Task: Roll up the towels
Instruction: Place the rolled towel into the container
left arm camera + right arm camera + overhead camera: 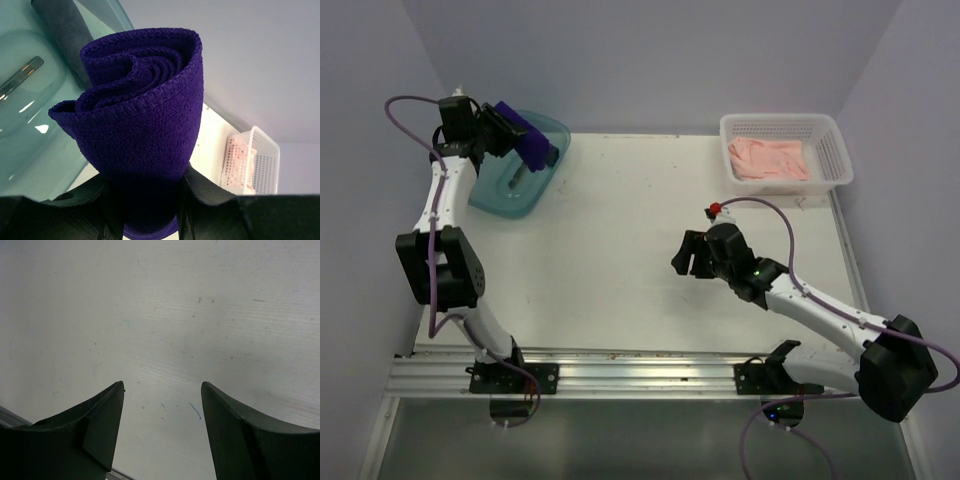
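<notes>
Over the teal tub [500, 202] at the far left corner of the table [620, 230], the left arm [438, 200] holds the purple towel [145, 100] rolled into a short cylinder, its spiral end facing the wrist camera. Its jaws are clenched on the lower part of the roll, closed only to the roll's thickness, with one finger [80, 200] pressing each side so the coil cannot spring open. The roll hangs above the tub rather than resting in it, which I read as the step of setting a finished roll down next to the dark slate-blue towel [62, 25], which lies inside the tub and seems rolled too. Well apart from the tub, along the far edge to its right, the white basket [830, 140] holds the pale pink towel [770, 160], crumpled and unrolled, so it looks like the one left to do. Also well apart from the tub, toward the near right, the right arm [820, 310] hovers low over bare table with its jaws released: spread wide, grasping nothing and touching nothing. It is probably parked there out of the left arm's way.
</notes>
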Robot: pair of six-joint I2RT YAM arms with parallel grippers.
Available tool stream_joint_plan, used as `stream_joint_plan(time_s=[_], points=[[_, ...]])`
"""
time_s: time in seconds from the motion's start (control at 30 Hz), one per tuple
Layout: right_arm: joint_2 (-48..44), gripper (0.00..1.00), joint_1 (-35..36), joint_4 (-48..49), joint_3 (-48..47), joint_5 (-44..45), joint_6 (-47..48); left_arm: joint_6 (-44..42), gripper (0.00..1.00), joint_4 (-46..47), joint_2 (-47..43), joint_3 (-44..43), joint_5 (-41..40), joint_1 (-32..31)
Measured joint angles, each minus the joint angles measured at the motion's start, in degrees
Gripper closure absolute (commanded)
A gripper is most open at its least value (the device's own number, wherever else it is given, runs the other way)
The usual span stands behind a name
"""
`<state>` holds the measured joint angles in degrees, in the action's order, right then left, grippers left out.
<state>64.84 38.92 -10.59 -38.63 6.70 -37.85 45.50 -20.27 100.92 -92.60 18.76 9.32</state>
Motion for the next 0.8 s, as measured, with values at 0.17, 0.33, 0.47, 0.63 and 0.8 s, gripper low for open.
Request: stream_joint_plan(time_s=[0.17,0.33,0.47,0.63,0.8], points=[[2.2,0.34,0.0,-1.1,-0.1,-0.2,0.3,1.3,0.7,2.4,13.5,-9.8,1.0,0.9],[4.2,0.35,-0.1,-2.6,-1.5,-0.2,0.2,3.1,0.7,6.3,25.6,-17.6,4.0,1.6],[4.2,0.35,-0.1,-2.8,-1.6,-0.2,-0.5,3.4,0.69,7.3,34.6,-25.4,5.0,2.2],[4.2,0.35,-0.1,-4.4,-1.6,-0.1,-1.2,3.4,0.67,8.5,39.5,-26.4,5.4,2.7],[4.2,0.35,-0.1,-5.7,-1.7,0.0,-1.6,3.4,0.66,9.8,41.4,-26.4,6.3,3.0]])
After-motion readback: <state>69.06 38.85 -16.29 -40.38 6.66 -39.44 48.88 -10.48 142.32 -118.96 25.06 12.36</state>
